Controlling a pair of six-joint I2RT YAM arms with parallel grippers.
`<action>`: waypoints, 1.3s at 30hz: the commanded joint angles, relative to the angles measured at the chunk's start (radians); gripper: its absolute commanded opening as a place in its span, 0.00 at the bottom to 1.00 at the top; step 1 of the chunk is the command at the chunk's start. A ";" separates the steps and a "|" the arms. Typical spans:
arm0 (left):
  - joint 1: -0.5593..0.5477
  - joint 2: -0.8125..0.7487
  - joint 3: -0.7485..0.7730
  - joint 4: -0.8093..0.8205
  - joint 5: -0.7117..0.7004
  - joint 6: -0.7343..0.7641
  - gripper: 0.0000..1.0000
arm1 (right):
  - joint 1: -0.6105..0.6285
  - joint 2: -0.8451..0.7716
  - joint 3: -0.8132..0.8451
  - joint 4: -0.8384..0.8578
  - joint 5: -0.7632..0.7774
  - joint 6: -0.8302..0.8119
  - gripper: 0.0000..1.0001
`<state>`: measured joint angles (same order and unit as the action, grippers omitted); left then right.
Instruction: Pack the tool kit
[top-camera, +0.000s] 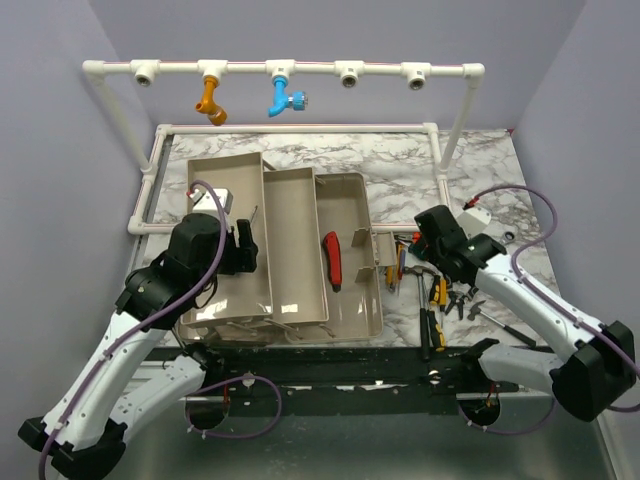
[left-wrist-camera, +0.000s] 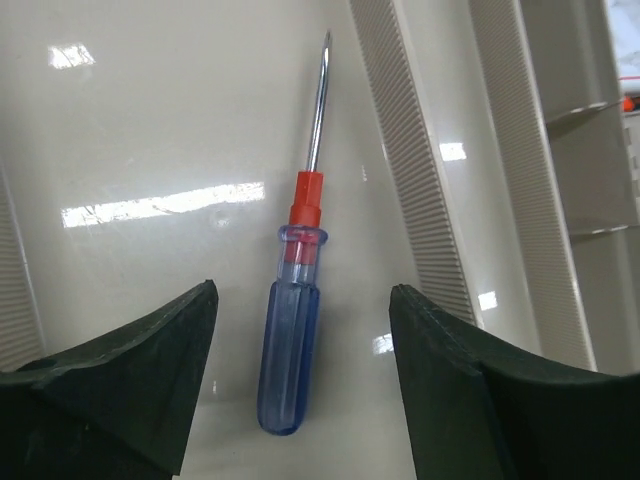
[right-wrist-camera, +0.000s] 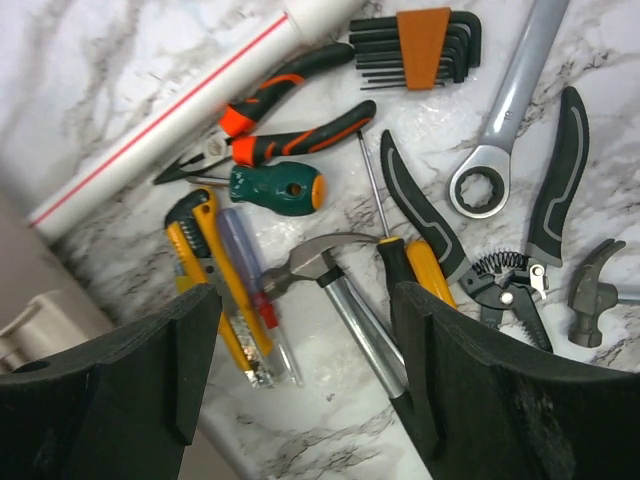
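Observation:
The tool kit's beige box (top-camera: 372, 300) lies open with its trays (top-camera: 232, 190) folded out to the left. A red-handled knife (top-camera: 332, 260) lies in the base. My left gripper (top-camera: 248, 245) hovers over a tray, open. A blue-handled screwdriver (left-wrist-camera: 295, 340) with a red collar lies flat on the tray floor (left-wrist-camera: 150, 120) between the open jaws of my left gripper (left-wrist-camera: 303, 288), touching neither finger. My right gripper (right-wrist-camera: 305, 290) stands open just above loose tools on the marble: a hammer (right-wrist-camera: 345, 290), a yellow knife (right-wrist-camera: 215, 270) and a blue screwdriver (right-wrist-camera: 245, 270).
More tools lie right of the box (top-camera: 435, 290): a green stubby screwdriver (right-wrist-camera: 275, 188), orange-black pliers (right-wrist-camera: 290, 120), hex keys (right-wrist-camera: 420, 40), a ratchet wrench (right-wrist-camera: 505, 110), spring pliers (right-wrist-camera: 500, 250). A white pipe (right-wrist-camera: 170, 130) of the frame runs beside them. Orange (top-camera: 210, 100) and blue (top-camera: 283, 97) fittings hang at the back.

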<state>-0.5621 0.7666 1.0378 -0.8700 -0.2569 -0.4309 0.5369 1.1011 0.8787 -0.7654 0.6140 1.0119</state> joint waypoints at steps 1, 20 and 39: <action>0.007 -0.048 0.052 0.019 0.048 0.046 0.76 | 0.000 0.083 -0.018 0.002 0.072 0.023 0.78; 0.007 -0.217 0.031 0.177 0.346 0.219 0.87 | -0.116 0.271 -0.043 0.387 -0.220 -0.590 0.77; 0.007 -0.169 0.034 0.305 0.413 0.092 0.87 | -0.235 0.471 -0.068 0.524 -0.501 -0.643 0.71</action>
<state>-0.5617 0.5732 1.0424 -0.5930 0.1173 -0.3233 0.3012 1.5387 0.8230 -0.2764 0.1970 0.3904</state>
